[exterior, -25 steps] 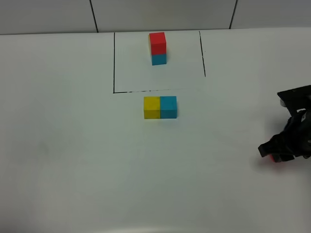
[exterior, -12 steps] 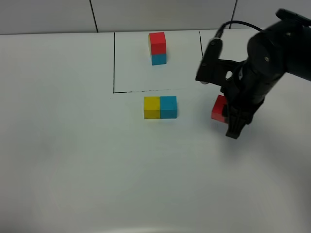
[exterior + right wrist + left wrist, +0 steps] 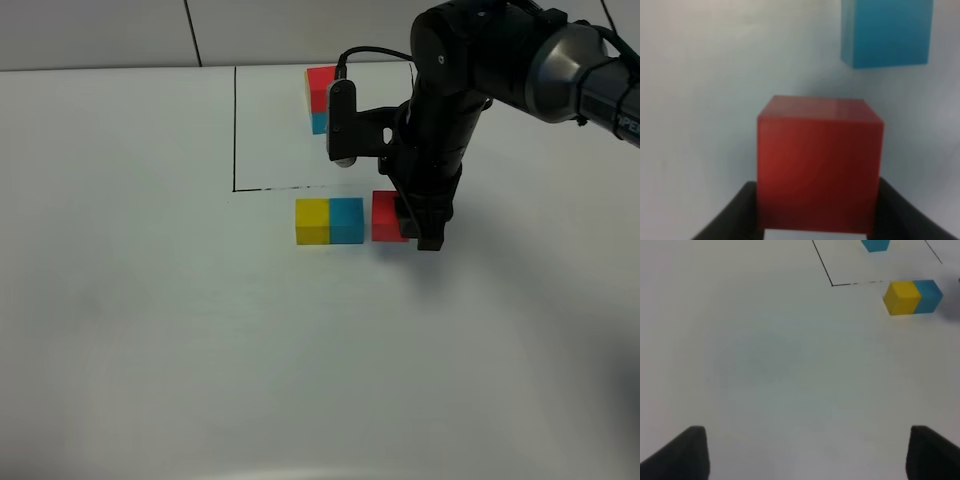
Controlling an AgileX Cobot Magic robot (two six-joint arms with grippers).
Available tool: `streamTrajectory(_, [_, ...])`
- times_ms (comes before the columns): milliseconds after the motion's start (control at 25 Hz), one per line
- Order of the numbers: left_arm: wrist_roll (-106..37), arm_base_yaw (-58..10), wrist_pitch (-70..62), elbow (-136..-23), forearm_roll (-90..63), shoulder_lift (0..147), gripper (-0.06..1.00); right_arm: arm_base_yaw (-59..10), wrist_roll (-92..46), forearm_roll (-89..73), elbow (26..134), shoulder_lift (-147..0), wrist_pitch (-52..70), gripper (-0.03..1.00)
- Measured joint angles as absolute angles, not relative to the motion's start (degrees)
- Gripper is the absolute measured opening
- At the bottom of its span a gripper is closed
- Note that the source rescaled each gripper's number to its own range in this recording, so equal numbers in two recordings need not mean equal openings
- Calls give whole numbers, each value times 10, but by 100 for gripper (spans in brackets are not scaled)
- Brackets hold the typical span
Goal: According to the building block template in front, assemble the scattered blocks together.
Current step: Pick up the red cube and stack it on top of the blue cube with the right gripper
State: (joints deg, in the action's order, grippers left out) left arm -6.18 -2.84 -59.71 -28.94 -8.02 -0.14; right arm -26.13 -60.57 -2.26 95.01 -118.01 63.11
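Inside the black outline (image 3: 235, 130) stands the template (image 3: 320, 95); right claw (image 3: 412, 228) grips red cube (image 3: 386, 217).

The right gripper (image 3: 414, 226) clamps the red cube (image 3: 386, 216) just beside the cyan cube (image 3: 347, 221), which touches the yellow cube (image 3: 312, 221) on the white tabletop (image 3: 150, 300). Behind them, inside a black outline (image 3: 235, 130), the building block template (image 3: 320, 90) stands partly hidden by the arm.

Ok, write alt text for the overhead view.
The right pincer grips a red cube just right of a yellow cube and a cyan cube sitting side by side. Behind them, the block template stands inside a black outline.
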Motion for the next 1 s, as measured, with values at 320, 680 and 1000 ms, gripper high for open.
streamTrajectory(320, [-62, -28, -597, -289, -80, -1, 76, -272, -609, -34, 1049, -1230, 666, 1])
streamTrajectory(680, [-62, -28, -597, -289, -80, -1, 76, -272, -617, -36, 1165, -1312, 695, 1])
streamTrajectory(1000, [-62, -28, -597, -289, -80, -1, 76, -272, -623, -43, 1177, -1329, 697, 1])
